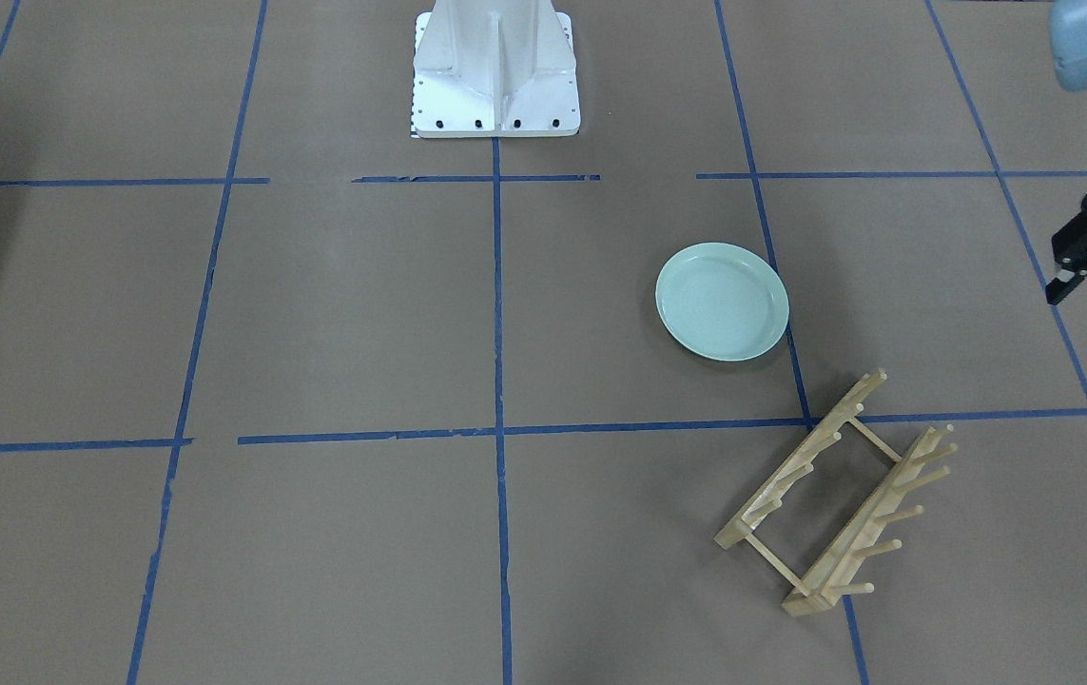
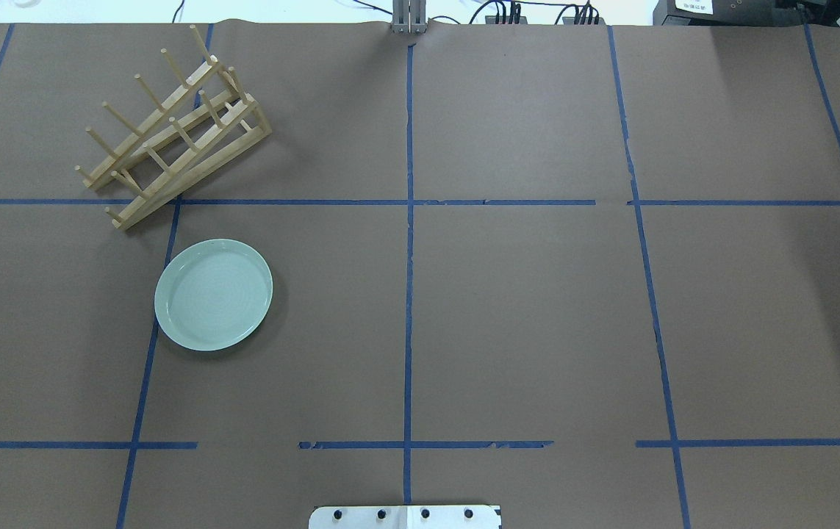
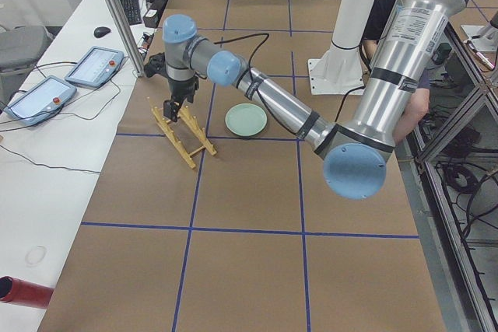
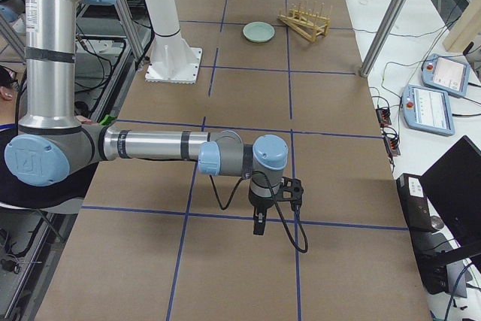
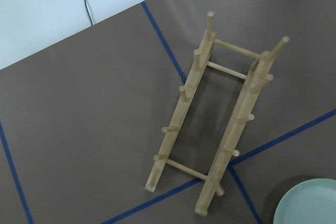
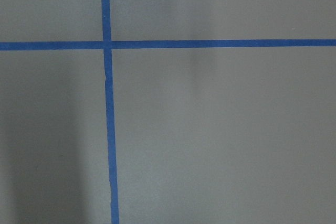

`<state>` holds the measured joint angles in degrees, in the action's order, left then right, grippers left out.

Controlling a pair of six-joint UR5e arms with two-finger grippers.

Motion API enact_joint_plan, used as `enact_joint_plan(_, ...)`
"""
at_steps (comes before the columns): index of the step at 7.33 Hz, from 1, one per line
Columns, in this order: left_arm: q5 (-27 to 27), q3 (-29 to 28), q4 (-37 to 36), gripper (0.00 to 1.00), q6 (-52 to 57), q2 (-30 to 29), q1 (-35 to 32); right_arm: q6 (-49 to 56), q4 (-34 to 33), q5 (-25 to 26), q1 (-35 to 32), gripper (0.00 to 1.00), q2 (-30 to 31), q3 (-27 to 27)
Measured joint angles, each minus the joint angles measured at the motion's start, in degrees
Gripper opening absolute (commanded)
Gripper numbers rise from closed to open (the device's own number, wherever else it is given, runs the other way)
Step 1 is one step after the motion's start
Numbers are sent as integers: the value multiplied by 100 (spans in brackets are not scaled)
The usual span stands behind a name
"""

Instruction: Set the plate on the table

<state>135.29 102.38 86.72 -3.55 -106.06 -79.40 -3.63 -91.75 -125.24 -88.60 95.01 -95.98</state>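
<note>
Plate down and free: placement judged done, only a clean pull-away left.
Front-facing: the round pale mint-green glossy plate [image 1: 722, 302] is seen flat on the matte brown tape-gridded counter [image 1: 343, 314], near the light wooden peg rack [image 1: 838, 495] but apart from it; the left gripper [image 1: 1068, 274] is caught at the frame's edge, its spread not to be told. Overhead: nothing is found touching the plate. Left end: that gripper is seen hanging over the rack. Right end: the right gripper [image 4: 259, 223] is spotted close up, spread open. Left wrist: rack framed below, plate rim at the corner. Next, height is called for, so pegs are not clipped.
</note>
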Motion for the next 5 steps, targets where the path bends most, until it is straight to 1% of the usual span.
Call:
enact_joint_plan(1,389,-221,229,100,191,516,-318,-3,0,0,0,100,0,0)
enact_joint_plan(2,574,-366,376,100,439,1088,-627,-5,0,0,0,100,0,0)
enact_joint_plan(3,625,-473,439,100,625,1579,-798,-4,0,0,0,100,0,0)
enact_joint_plan(4,631,-545,457,100,721,1900,-907,-3,0,0,0,100,0,0)
enact_joint_plan(5,586,-583,460,100,765,2083,-1023,-4,0,0,0,100,0,0)
